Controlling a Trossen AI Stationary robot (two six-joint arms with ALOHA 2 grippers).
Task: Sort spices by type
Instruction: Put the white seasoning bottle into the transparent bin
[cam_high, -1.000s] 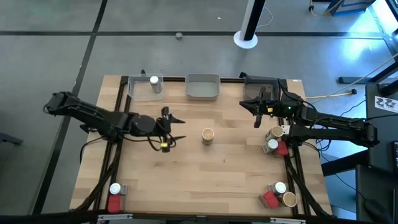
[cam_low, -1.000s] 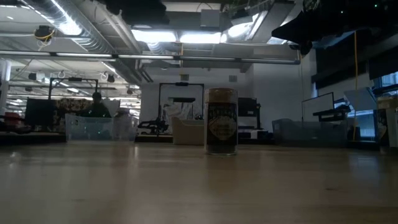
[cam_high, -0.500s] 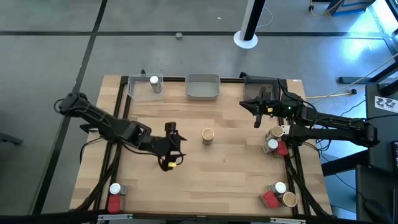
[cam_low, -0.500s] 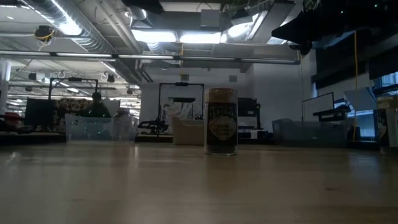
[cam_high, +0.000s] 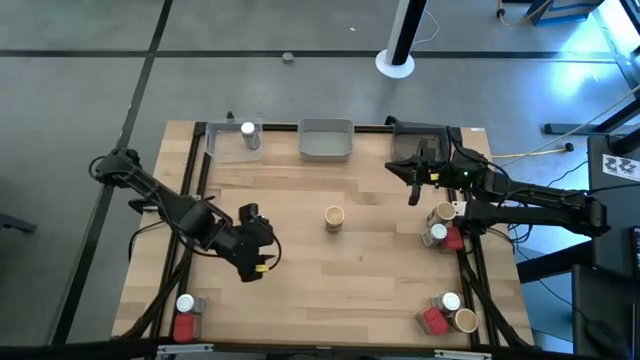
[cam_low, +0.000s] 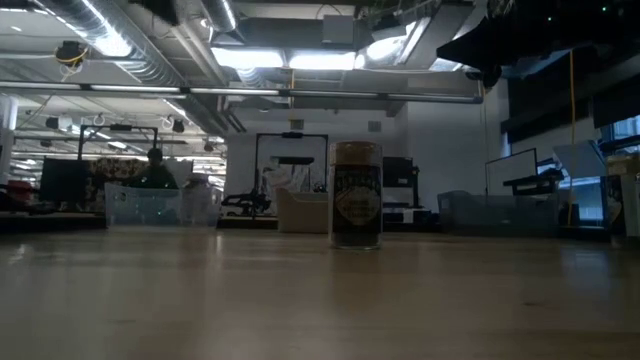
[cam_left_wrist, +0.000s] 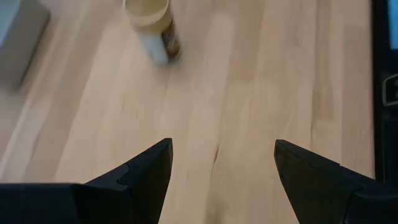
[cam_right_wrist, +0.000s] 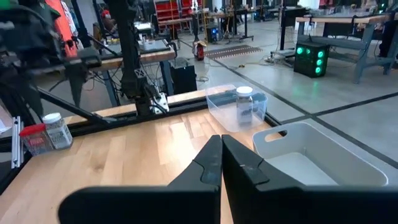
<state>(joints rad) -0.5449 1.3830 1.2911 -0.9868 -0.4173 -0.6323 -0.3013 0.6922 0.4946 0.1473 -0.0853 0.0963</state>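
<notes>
- A tan-brown cylindrical spice jar with a dark label (cam_high: 334, 218) stands upright and alone at the centre of the high view, on the light wooden table (cam_high: 340, 280). It is in no tray and touches nothing; the low view shows the same jar (cam_low: 355, 194) upright at mid-frame.
- One white-capped round jar (cam_high: 247, 133) already sits inside the clear plastic tray (cam_high: 222, 147) at the upper left of the table. By my judgement this is the only sorted item.
- The grey rectangular tray (cam_high: 326, 140) at upper centre looks empty. A third tray (cam_high: 405, 147) at upper right lies partly under the right arm, so its contents cannot be told.
- Unsorted spices remain at the table's edges: a white-capped jar (cam_high: 185, 303) beside a red-lidded jar at lower left; a mixed cluster of tan jar, white cap and red lid (cam_high: 442, 228) at the right edge; another mixed cluster (cam_high: 447, 315) at lower right.
- So the task seems barely begun, with most containers left to move.
- The left hand (cam_high: 254, 262) hovers over bare wood left of centre, near the lone tan jar but apart from it; its fingers (cam_left_wrist: 140, 174) are spread and hold nothing.
- The right hand (cam_high: 413, 190) waits at upper right near the third tray, its fingers (cam_right_wrist: 208, 163) pressed together and empty.
</notes>
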